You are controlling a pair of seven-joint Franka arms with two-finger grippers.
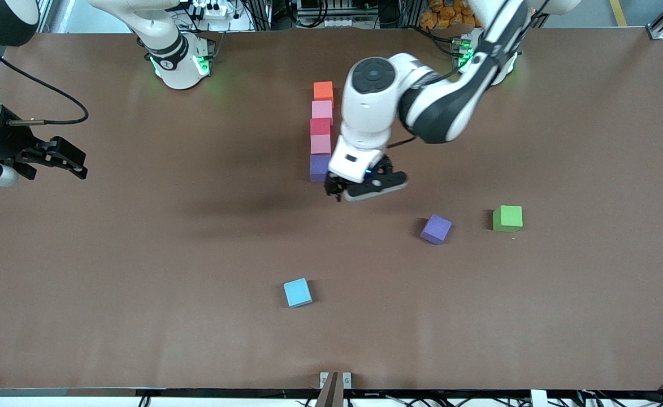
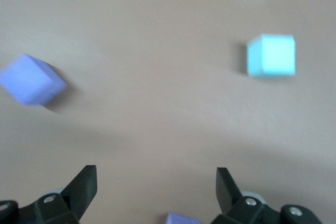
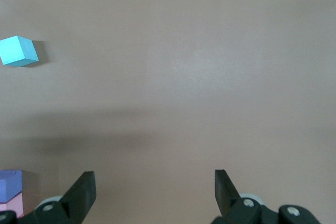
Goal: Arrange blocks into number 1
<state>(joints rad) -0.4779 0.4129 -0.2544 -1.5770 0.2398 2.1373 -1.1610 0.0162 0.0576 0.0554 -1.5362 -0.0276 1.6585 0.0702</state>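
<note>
Five blocks lie in a straight column at mid-table: orange (image 1: 323, 90) nearest the robots, then light pink (image 1: 322, 109), red (image 1: 320, 126), light pink (image 1: 320, 144) and purple (image 1: 319, 168). My left gripper (image 1: 336, 191) hangs open just past the purple end of the column, with nothing between its fingers. In the left wrist view the left gripper (image 2: 156, 176) shows a corner of that purple block (image 2: 182, 219) at the frame edge. My right gripper (image 1: 74, 161) waits open at the right arm's end of the table. The right wrist view shows the right gripper (image 3: 155, 178) over bare table.
A second purple cube (image 1: 436, 228) lies tilted toward the left arm's end, with a green cube (image 1: 507, 218) beside it. A sky-blue cube (image 1: 297, 292) sits nearer the front camera than the column. The brown table (image 1: 139, 282) is bare around them.
</note>
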